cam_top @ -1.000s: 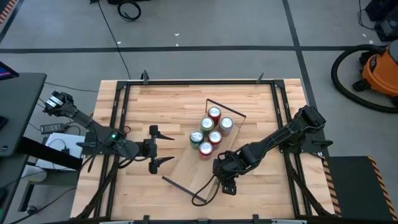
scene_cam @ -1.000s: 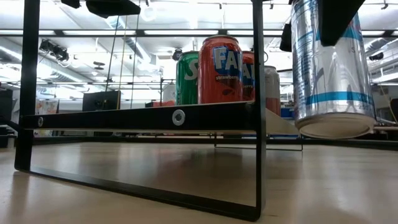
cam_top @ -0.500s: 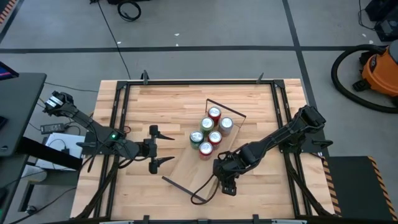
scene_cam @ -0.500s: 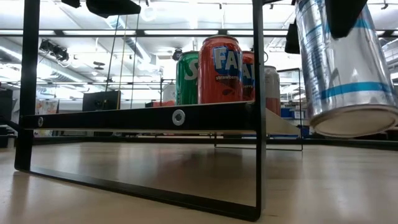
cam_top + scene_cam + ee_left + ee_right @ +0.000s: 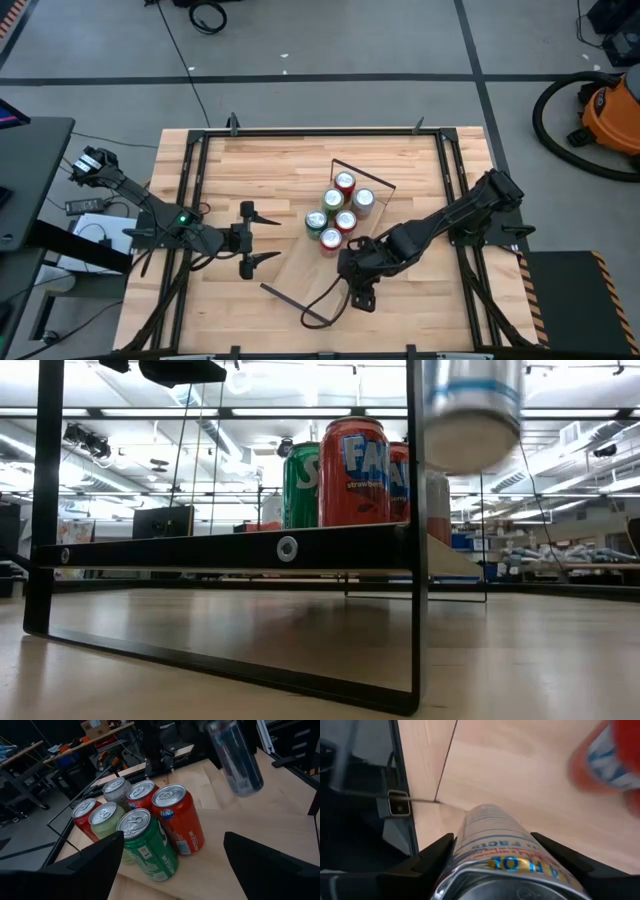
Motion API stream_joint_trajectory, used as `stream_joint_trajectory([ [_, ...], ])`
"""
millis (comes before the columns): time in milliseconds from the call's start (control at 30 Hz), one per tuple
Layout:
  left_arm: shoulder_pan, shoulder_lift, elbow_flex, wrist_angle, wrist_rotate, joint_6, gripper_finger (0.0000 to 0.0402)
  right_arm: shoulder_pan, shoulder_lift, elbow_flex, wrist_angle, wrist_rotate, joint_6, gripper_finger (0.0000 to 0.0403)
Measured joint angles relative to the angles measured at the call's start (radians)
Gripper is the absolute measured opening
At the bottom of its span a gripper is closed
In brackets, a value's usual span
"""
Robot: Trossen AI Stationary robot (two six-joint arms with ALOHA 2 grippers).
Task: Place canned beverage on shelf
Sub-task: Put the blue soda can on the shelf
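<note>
The right pincer (image 5: 357,290) grips a silver can (image 5: 472,410) clear of the tabletop (image 5: 270,170), over the shelf (image 5: 300,265) board's near end; its arm reaches in from the right edge. The left pincer (image 5: 262,236) waits wide apart near the left edge, facing six cans (image 5: 338,212) clustered at the shelf's far end.

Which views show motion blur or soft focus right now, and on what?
Low view: the silver can the right gripper carries is smeared at the top edge, while the cans on the shelf stay sharp. Left wrist view: that same can is blurred. Right wrist view: a red can is badly out of focus. High view: crisp, evenly lit.
</note>
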Motion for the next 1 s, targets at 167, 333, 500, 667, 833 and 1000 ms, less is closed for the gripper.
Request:
stream_joint_trajectory([
  [167,0.000,0.000,0.000,-0.002,0.000,0.005,0.0355,0.000,0.000,0.060,-0.018,0.045,-0.006,0.0256],
  [333,0.000,0.000,0.000,-0.001,0.000,0.007,0.0355,-0.001,0.000,0.079,-0.015,0.076,-0.006,0.0256],
  [500,0.000,0.000,0.000,0.000,0.000,0.007,0.0355,-0.015,0.000,0.079,0.000,0.081,0.002,0.0256],
  [667,0.000,0.000,0.000,0.000,0.000,0.008,0.0355,-0.031,0.000,0.080,0.058,0.108,-0.007,0.0256],
  [833,0.000,0.000,0.000,0.000,0.000,0.009,0.0355,-0.043,0.000,0.080,0.057,0.109,0.001,0.0256],
  [1000,0.000,0.000,0.000,0.000,0.000,0.009,0.0355,-0.045,0.000,0.080,0.103,0.112,0.002,0.0256],
])
